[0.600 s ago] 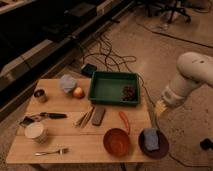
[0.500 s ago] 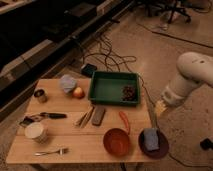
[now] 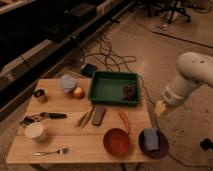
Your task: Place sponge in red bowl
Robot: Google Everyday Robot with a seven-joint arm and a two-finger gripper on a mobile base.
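The sponge (image 3: 151,138) lies on a flat dark maroon plate (image 3: 161,150) at the near right corner of the table, just to the right of the red bowl (image 3: 117,141) as the camera sees it. It is not in the bowl. Its long axis runs roughly from the near edge toward the far edge, tipped slightly off straight, and it lies flat. It is a small blue-grey block, soft-edged and narrower than the bowl, which stands upright with nothing in it.

The wooden table (image 3: 75,140) is pale and rectangular. Well left of the bowl at the near edge lies a fork (image 3: 50,151), and a white cup (image 3: 36,132) stands just beyond it. Just behind the bowl are a red chili (image 3: 124,121), a dark grey slab (image 3: 98,115) and some thin sticks (image 3: 85,118).

The gripper (image 3: 160,107) hangs off the table's right edge, beyond and to the right of the bowl, on a white arm (image 3: 192,75). It holds nothing, and whether it is apart or together cannot be told.

Farther behind the bowl sits a green tray (image 3: 107,87). To the tray's left, well behind and left of the bowl, lie a round fruit (image 3: 78,92) and a pale blue-grey lump (image 3: 67,83).

Beyond the table, cables (image 3: 107,55) trail over a speckled floor (image 3: 165,50) toward dark shelving.
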